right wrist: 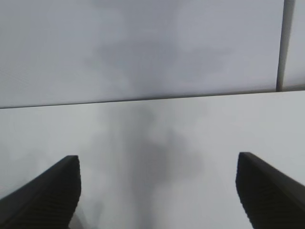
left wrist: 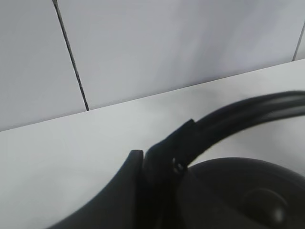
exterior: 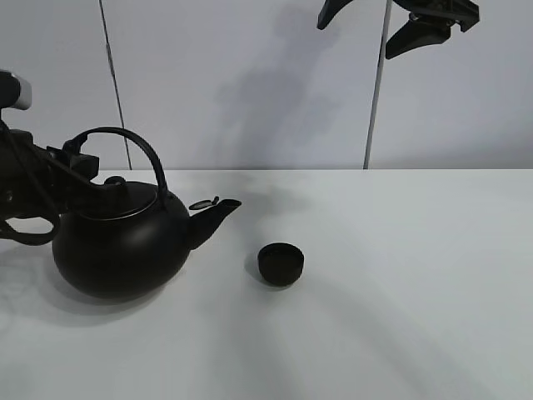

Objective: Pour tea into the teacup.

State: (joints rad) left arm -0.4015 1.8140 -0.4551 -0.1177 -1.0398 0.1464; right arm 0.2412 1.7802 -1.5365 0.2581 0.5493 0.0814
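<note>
The small black teacup [exterior: 281, 263] stands upright on the white table, just right of the kettle's spout [exterior: 218, 212]. The big round black kettle [exterior: 117, 250] rests on the table at the left, its spout pointing toward the teacup. My left gripper [exterior: 77, 152] is shut on the left end of the kettle's arched handle [exterior: 133, 142]; in the left wrist view the left gripper [left wrist: 162, 164] clamps the handle [left wrist: 248, 112] above the lid [left wrist: 257, 205]. My right gripper [exterior: 356, 37] hangs high at the back right, open and empty, also seen as the right gripper [right wrist: 157, 160].
The white table [exterior: 400, 275] runs to a pale wall at the back. A dark vertical seam [exterior: 372, 100] marks the wall behind the right arm. Nothing else lies on the table.
</note>
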